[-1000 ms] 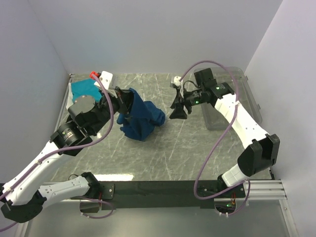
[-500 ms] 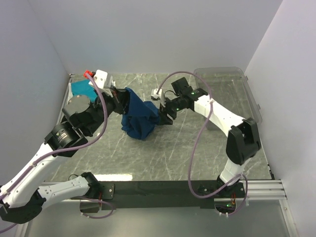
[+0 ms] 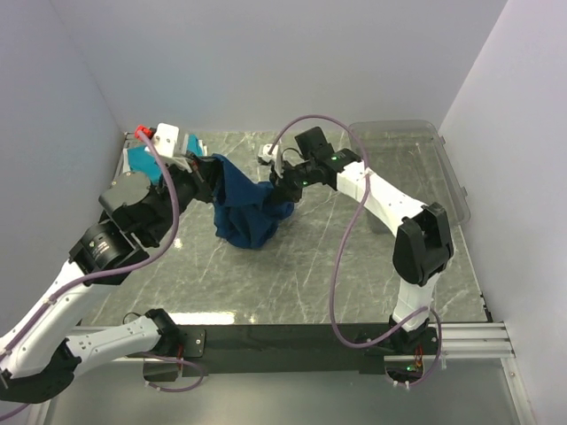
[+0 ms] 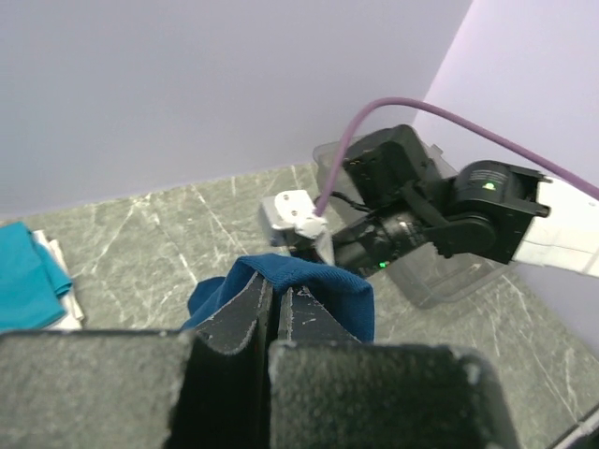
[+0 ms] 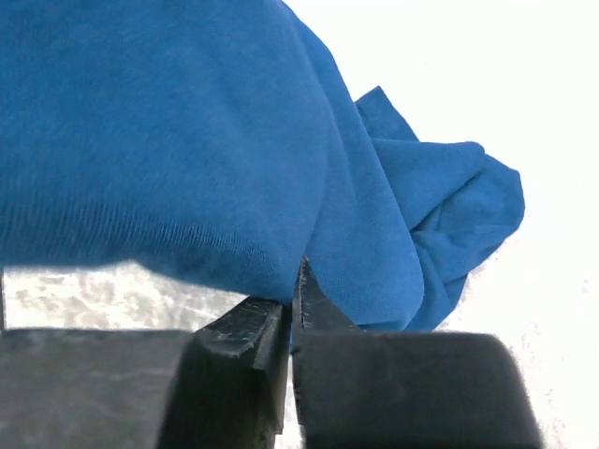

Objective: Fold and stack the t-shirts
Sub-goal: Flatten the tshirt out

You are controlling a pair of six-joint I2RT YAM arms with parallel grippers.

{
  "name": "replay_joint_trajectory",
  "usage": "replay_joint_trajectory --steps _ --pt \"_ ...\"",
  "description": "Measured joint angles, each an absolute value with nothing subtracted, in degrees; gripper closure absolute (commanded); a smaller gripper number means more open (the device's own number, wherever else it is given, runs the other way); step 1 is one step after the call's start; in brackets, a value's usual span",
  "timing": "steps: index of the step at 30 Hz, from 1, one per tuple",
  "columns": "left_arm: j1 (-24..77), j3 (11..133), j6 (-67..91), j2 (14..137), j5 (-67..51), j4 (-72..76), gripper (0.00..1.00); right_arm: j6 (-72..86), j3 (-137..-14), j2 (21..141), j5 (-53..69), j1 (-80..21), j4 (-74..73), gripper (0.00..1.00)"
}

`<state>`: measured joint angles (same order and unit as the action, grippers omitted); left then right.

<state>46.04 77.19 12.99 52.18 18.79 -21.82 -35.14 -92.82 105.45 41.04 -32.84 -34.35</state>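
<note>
A crumpled navy blue t-shirt [image 3: 246, 212] hangs bunched over the marble table, lifted at two points. My left gripper [image 3: 206, 170] is shut on its upper left fold; in the left wrist view the cloth [image 4: 328, 288] drapes over the closed tips of that gripper [image 4: 274, 286]. My right gripper [image 3: 277, 188] is shut on the shirt's right side. In the right wrist view the blue fabric [image 5: 187, 140] fills the upper left and middle and its edge runs into the closed tips of that gripper [image 5: 292, 301]. A folded teal t-shirt [image 3: 142, 161] lies on a white one [image 4: 56, 259] at the back left corner.
A clear plastic bin [image 3: 416, 164] stands at the back right against the wall, also visible in the left wrist view [image 4: 440, 281]. Walls close in the table on the left, back and right. The black rail [image 3: 283, 338] with the arm bases runs along the near edge.
The right arm swung left from near the bin to the navy shirt and its jaws closed on the cloth. The left gripper drew slightly back and left, keeping its hold.
</note>
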Motion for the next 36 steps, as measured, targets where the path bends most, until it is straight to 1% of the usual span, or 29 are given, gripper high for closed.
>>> replay_joint_trajectory --steps 3,5,12,14,17,22,26,30,33,36 --pt "46.04 77.19 12.97 51.03 20.82 -22.11 1.00 -36.32 -93.14 103.57 41.65 -32.32 -36.86 1.00" --pt "46.04 77.32 12.84 50.06 22.44 -22.15 1.00 -37.71 -96.42 102.06 42.83 -31.03 -41.47 1.00" --pt "46.00 82.21 9.17 47.68 28.77 -20.21 1.00 -38.85 -119.83 96.14 46.89 -20.88 -50.61 1.00" --pt "46.00 84.03 7.57 47.24 29.91 -18.61 1.00 -38.87 -125.62 93.78 47.29 -19.29 -51.77 1.00" --pt "46.00 87.66 4.93 46.81 30.09 -16.32 1.00 -38.92 -129.99 89.30 48.03 -19.29 -52.93 1.00" --pt "46.00 94.15 1.06 46.83 28.21 -12.67 1.00 -40.29 -133.62 83.00 49.78 -19.75 -54.63 1.00" --pt "46.02 97.84 -0.34 46.78 24.45 -10.61 0.99 -44.47 -132.44 79.42 54.48 -19.97 -58.43 1.00" --pt "46.04 97.80 -0.40 46.54 22.57 -10.37 1.00 -45.08 -125.23 76.44 57.93 -20.12 -59.66 1.00" --pt "46.04 91.92 1.02 44.88 22.70 -9.56 1.00 -44.77 -115.04 74.89 57.87 -20.93 -59.11 1.00" --pt "46.04 83.07 4.23 43.00 23.51 -9.28 1.00 -42.54 -101.97 74.48 54.87 -22.85 -57.56 0.93"
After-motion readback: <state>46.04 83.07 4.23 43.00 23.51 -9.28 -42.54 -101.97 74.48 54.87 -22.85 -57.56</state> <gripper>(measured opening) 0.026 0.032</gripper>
